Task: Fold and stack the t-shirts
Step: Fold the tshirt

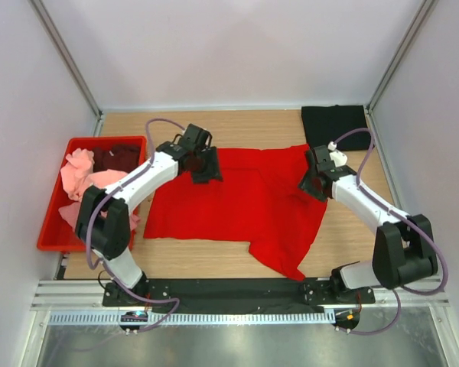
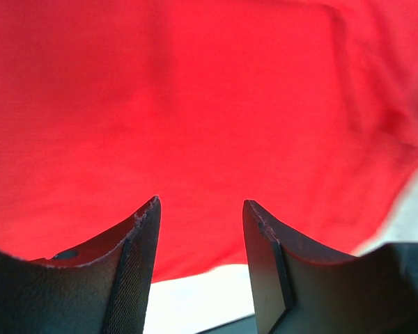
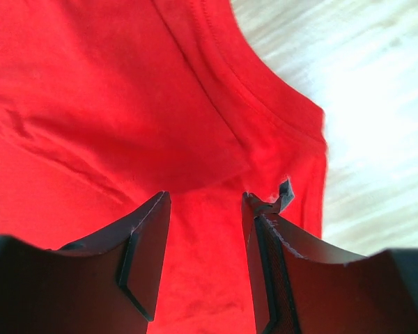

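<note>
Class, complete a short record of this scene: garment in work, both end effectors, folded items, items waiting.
Garment in work: bright red cloth t-shirt, spread on the wooden table
Left end effector: open, above its left-middle part
Right end effector: open, above its right side
Folded: black cloth t-shirt, far right corner
Waiting: pink shirts, maroon shirt, in red plastic crate
</note>
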